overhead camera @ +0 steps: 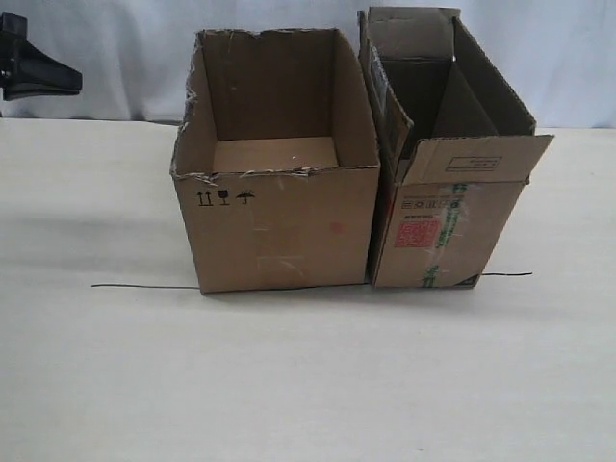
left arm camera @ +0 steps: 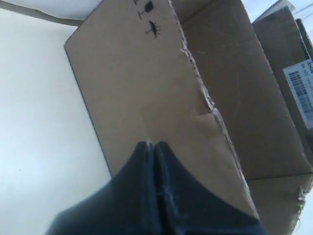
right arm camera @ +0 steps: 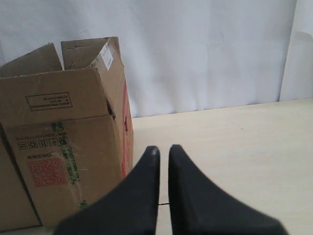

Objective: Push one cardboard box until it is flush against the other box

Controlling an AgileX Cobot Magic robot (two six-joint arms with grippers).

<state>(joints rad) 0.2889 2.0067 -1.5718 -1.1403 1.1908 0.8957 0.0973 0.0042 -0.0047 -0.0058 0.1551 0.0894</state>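
Note:
The cardboard box (overhead camera: pixel 279 226), wide with a ragged torn rim and small black symbols, stands mid-table. Right beside it is the other box (overhead camera: pixel 448 226), taller, with open flaps and a red square label. At the front their walls look in contact. My left gripper (left arm camera: pixel 152 143) is shut and empty, with its tips pointing at the wide box's front wall; I cannot tell if they touch. In the exterior view a black part of the left arm (overhead camera: pixel 29 67) shows at the far left edge. My right gripper (right arm camera: pixel 163 149) is open by a narrow gap, empty, beside the other box (right arm camera: pixel 63 161).
A thin black line (overhead camera: pixel 144 286) runs across the pale table (overhead camera: pixel 308 385) under the boxes' front edges and comes out again at the right (overhead camera: pixel 505 274). A white cloth backdrop (overhead camera: pixel 115 48) hangs behind the table.

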